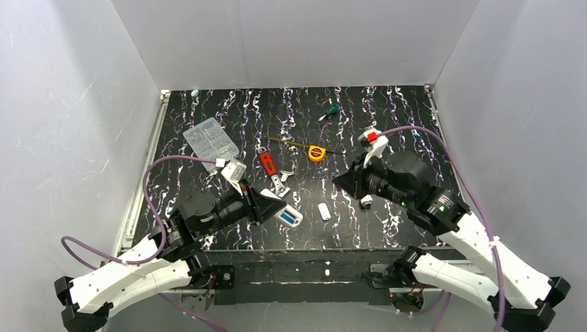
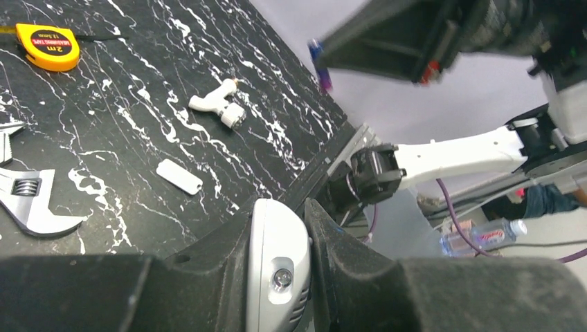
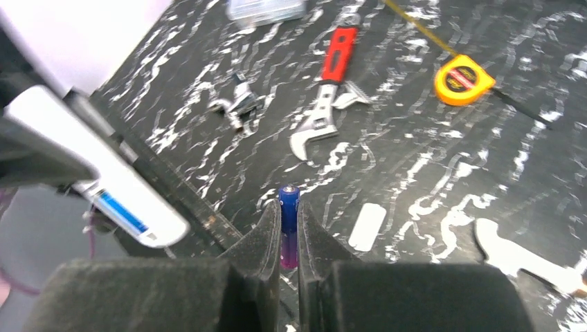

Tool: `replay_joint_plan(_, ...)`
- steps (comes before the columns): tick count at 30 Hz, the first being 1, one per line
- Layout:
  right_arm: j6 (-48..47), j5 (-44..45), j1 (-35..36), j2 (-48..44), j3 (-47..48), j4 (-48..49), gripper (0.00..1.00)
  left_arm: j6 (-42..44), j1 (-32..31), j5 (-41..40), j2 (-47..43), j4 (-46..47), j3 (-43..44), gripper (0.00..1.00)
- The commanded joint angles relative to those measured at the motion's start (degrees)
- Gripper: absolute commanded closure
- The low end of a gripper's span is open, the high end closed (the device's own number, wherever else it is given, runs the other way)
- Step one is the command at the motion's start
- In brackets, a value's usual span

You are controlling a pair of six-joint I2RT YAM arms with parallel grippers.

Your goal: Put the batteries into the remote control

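Note:
My left gripper (image 1: 272, 202) (image 2: 277, 211) is shut on the white remote control (image 1: 289, 217) (image 2: 277, 266), held edge-on above the table's front edge. In the right wrist view the remote (image 3: 118, 190) shows at left with its back open and one blue battery (image 3: 121, 211) lying in the compartment. My right gripper (image 1: 339, 181) (image 3: 287, 207) is shut on a second blue battery (image 3: 289, 218), tip pointing forward, held in the air to the right of the remote and apart from it. That battery also shows in the left wrist view (image 2: 319, 63).
A small white flat cover (image 1: 323, 211) (image 3: 366, 226) lies on the table between the arms. A white angled fitting (image 1: 366, 201) (image 2: 218, 106), a red-handled wrench (image 1: 271, 169) (image 3: 322, 104), a yellow tape measure (image 1: 316, 153), metal bits (image 3: 239, 104), a green screwdriver (image 1: 332, 109) and a clear box (image 1: 210, 138) lie farther back.

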Motion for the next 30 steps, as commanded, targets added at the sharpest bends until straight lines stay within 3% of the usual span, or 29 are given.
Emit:
replay_joint_plan(1, -0.4, 10.9, 13.5, -1.2, 3.7, 2.4, 0.99, -3.9, -0.2, -5.0, 0.7, 8.4, 0.6, 1.00)
replay_joint_plan(4, -2.0, 18.1, 23.9, 0.3, 4.7, 4.8, 0.99, -6.5, -0.2, -6.1, 1.4, 9.7, 0.4, 1.00)
replay_joint_plan(10, -15.0, 19.0, 33.3, 0.6, -0.3, 19.6, 0.99, -13.6, -0.2, -7.0, 2.4, 12.5, -0.3, 1.00)
replay_joint_plan(18, -19.6, 9.5, 33.8, 2.5, -0.1, 25.0, 0.99, -18.4, -0.2, -7.7, 2.0, 14.3, -1.5, 1.00)
replay_joint_plan(30, -22.8, 7.0, 33.8, 3.6, -3.4, 28.1, 0.99, -22.0, -0.2, -6.4, 3.0, 15.7, -0.6, 1.00)
